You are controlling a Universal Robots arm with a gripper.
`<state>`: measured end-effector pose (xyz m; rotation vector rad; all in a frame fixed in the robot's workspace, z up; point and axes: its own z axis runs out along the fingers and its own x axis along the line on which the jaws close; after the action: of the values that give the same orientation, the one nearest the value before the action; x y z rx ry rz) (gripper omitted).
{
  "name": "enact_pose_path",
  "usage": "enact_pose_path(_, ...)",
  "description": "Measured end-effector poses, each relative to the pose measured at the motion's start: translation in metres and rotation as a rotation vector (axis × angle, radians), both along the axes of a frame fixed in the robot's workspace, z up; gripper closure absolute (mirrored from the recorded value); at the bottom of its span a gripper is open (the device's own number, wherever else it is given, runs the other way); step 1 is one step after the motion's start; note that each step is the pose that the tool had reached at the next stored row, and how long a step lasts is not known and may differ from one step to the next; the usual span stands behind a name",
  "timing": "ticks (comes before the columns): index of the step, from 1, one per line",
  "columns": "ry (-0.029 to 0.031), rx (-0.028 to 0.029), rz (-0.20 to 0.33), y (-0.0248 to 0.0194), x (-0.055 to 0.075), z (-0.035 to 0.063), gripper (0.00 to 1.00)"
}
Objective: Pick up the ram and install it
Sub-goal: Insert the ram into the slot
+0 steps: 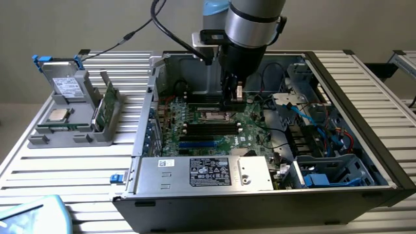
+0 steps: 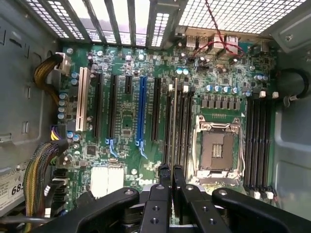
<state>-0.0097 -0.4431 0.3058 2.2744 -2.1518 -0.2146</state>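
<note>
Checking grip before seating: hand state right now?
The hand is closed, holding the ram above the motherboard.

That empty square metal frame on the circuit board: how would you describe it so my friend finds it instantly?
Look inside the open computer case at the big green motherboard. On it sits the processor socket, flanked by long black memory slots. It is the only square, silver-framed opening among narrow strips.
</note>
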Motion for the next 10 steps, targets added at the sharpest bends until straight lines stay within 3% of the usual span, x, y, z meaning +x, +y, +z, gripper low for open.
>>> enact_pose_path(2,0.0001,-0.0002,0.0,0.0008,0.0,-0.0036,0.87)
enact_pose_path(6,0.0045,-0.0003,0.003,0.0094,0.0,-0.0084,0.87)
enact_pose_path(8,0.0107,-0.0009,0.003,0.0157,0.0,-0.0098,0.87)
enact_pose_path(9,0.0159,-0.0034,0.003,0.0186,0.0,-0.0101,0.87)
enact_pose_path(10,0.0234,-0.01,0.003,0.021,0.0,-0.0102,0.87)
